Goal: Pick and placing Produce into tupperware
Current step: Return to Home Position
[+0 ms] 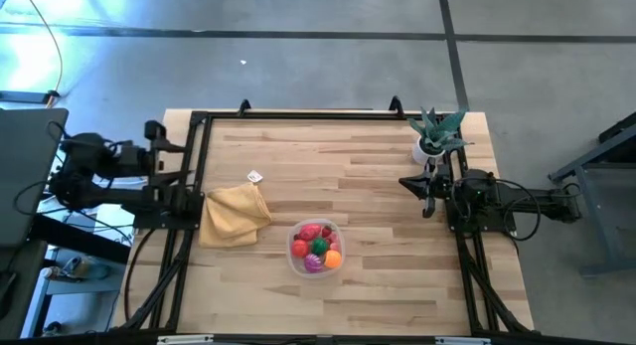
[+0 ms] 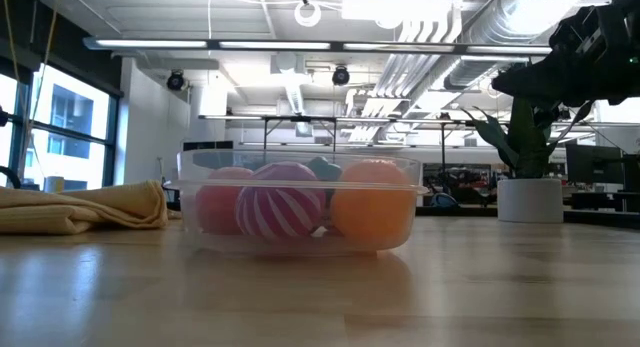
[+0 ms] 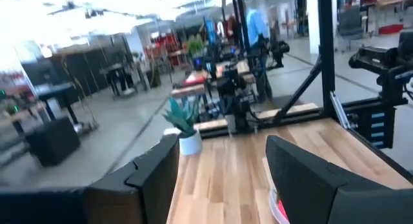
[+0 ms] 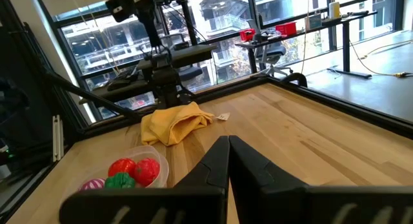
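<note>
Left tool [image 3: 222,148]: fingers apart, at the worktop's [image 1: 378,285] left edge.
Right tool [image 4: 229,150]: fingers together, at the right edge near the potted plant [image 1: 435,134].
Yellow cloth [image 1: 235,214]: between left tool and tupperware.
Tupperware [image 2: 200,177]: front centre, holding red, green, orange and striped purple produce [image 1: 316,249].

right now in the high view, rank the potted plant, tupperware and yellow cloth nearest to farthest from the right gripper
From the right gripper:
1. potted plant, close beside it on the right side
2. tupperware, in the middle, toward the front
3. yellow cloth, farthest over on the left
</note>
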{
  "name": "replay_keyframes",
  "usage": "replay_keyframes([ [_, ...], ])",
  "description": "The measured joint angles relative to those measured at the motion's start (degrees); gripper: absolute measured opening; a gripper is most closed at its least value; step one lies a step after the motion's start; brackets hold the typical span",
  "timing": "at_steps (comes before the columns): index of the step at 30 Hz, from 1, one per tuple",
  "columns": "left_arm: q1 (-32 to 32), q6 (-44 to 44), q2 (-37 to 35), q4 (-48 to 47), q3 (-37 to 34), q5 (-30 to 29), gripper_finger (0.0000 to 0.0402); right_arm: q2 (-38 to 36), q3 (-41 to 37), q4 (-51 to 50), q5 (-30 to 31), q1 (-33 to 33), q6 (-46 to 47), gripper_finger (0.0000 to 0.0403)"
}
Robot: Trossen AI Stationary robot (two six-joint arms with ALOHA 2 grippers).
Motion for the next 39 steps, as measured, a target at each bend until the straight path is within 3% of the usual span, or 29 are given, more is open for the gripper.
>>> replay_keyframes([
  [6, 0.0, 1.6, -8.5, -0.3, -4.6, 0.2, 0.0220, 0.0, 0.0, 0.0, 0.0, 0.0, 0.0, 0.0000],
  [9, 0.0, 1.5, -8.0, -1.5, -7.1, 0.2, 0.0220, 0.0, 0.0, 0.0, 0.0, 0.0, 0.0, 0.0000],
  [16, 0.0, 3.5, -6.9, 22.8, -21.4, 7.9, 0.0214, 0.6, 0.0, 0.0, -0.2, 0.0, 0.0, 0.0000],
  [20, 0.0, 4.6, -5.6, 28.5, -27.7, 10.7, 0.0171, 0.9, 0.0, 0.0, -0.2, 0.0, 0.0, 0.0000],
  [30, 0.0, 8.4, -3.6, 26.2, -33.6, 14.8, 0.0035, 0.9, 0.0, 0.0, -0.2, 0.0, 0.0, 0.0000],
  [39, 0.0, 5.5, -3.6, 28.4, -39.8, 12.0, 0.0001, 0.9, 0.0, 0.0, -0.2, 0.0, 0.0, 0.0000],
])
